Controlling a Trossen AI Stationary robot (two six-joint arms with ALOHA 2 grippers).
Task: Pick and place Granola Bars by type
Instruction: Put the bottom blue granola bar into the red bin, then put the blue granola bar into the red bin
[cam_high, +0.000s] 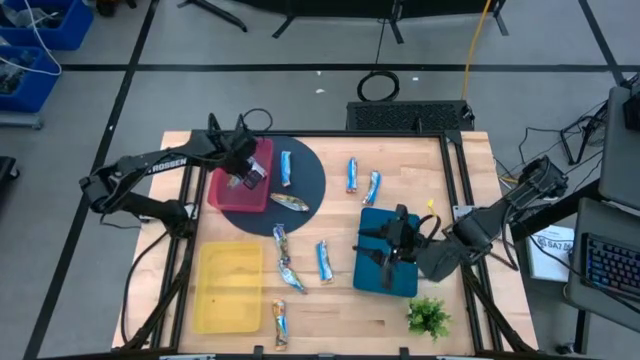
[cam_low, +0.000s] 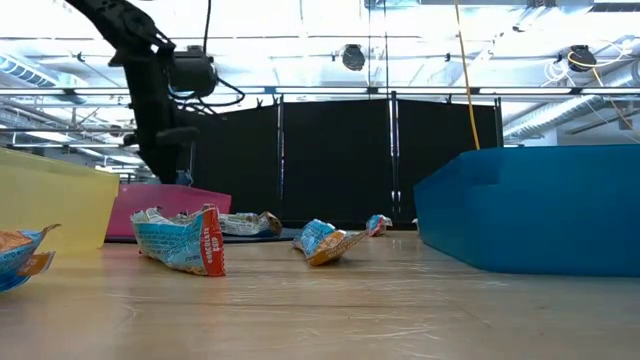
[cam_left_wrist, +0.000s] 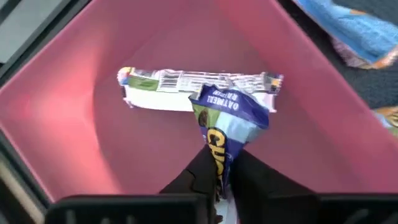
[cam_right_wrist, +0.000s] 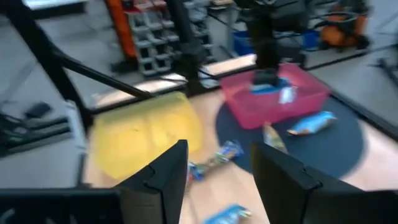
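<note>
Wood table (cam_high: 330, 330) carries a big dark round mat (cam_high: 312, 205) at centre-left. Three bins sit on the table: yellow bin (cam_high: 228, 288) at the front-left, pink bin (cam_high: 228, 195) overlapping the mat's left edge, blue bin (cam_high: 375, 272) to the right. Small green plant (cam_high: 428, 316) stands at the front-right corner, just beside the blue bin. Cables and blue crates lie on the floor beyond.

Granola bars are scattered in the open. Two lie on the mat: one upright-ish (cam_high: 286, 168), one tan-ended (cam_high: 290, 202), both just right of the pink bin. Two more (cam_high: 352, 175) and (cam_high: 372, 187) lie on bare wood behind the blue bin. Three sit between the yellow and blue bins: (cam_high: 281, 240), (cam_high: 290, 275), (cam_high: 324, 262). One (cam_high: 279, 322) is near the front edge, by the yellow bin's corner.

Left gripper (cam_left_wrist: 219, 186) hangs inside the pink bin, fingers narrow, pinching the tail of a blue Chewy bar (cam_left_wrist: 227, 121); its far end rests across a white-wrapped bar (cam_left_wrist: 180, 90) on the bin floor. Bin walls close round on all sides.

Right gripper (cam_high: 400, 240) is over the blue bin, fingers (cam_right_wrist: 163, 174) spread, nothing between them; nearest loose bars lie well apart, twd the yellow bin.
</note>
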